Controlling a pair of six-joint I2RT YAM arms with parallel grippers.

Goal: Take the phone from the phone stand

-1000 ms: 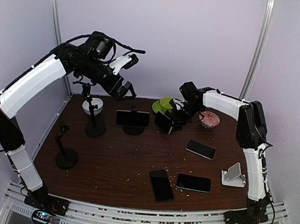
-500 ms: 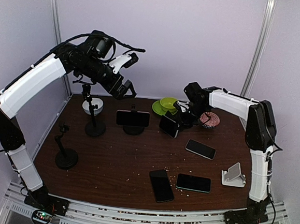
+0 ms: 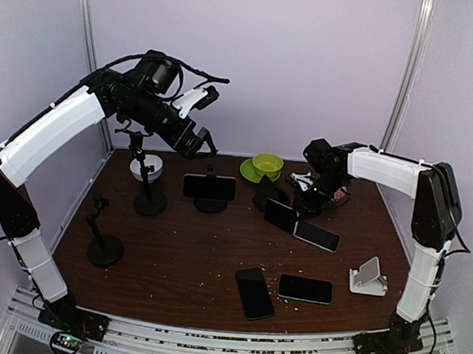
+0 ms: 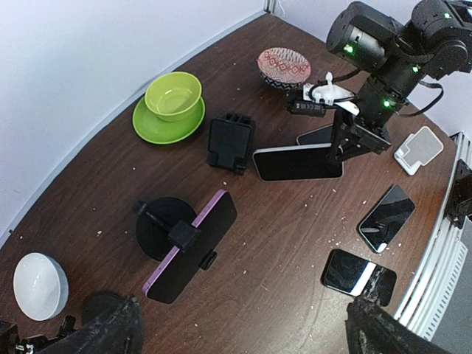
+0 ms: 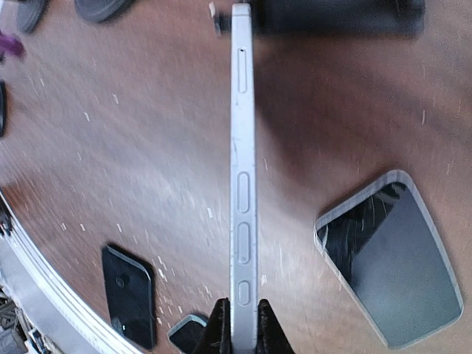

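Observation:
A silver-edged dark phone (image 3: 281, 216) hangs tilted just above the table, to the right of the empty black phone stand (image 3: 264, 191). My right gripper (image 3: 298, 208) is shut on the phone's right end. In the right wrist view the phone (image 5: 243, 169) runs edge-on up from the gripper (image 5: 240, 324). From the left wrist, the phone (image 4: 297, 162) is seen apart from the stand (image 4: 230, 144). My left gripper (image 3: 208, 121) hovers open, high at the back left, holding nothing. Its fingers (image 4: 99, 332) frame the bottom of its view.
A purple-edged phone (image 3: 209, 188) sits clamped in a round-based stand. Loose phones lie flat (image 3: 318, 236), (image 3: 254, 293), (image 3: 305, 289). A white stand (image 3: 368, 276) is at the right. A green bowl (image 3: 266, 163), white bowl (image 3: 147, 167), patterned bowl (image 4: 284, 66) and two black pole stands (image 3: 149, 199), (image 3: 104, 249) are also on the table.
My right gripper has carried the phone away from the black stand, rightward and toward the near side, raising it slightly. The left arm has stayed still.

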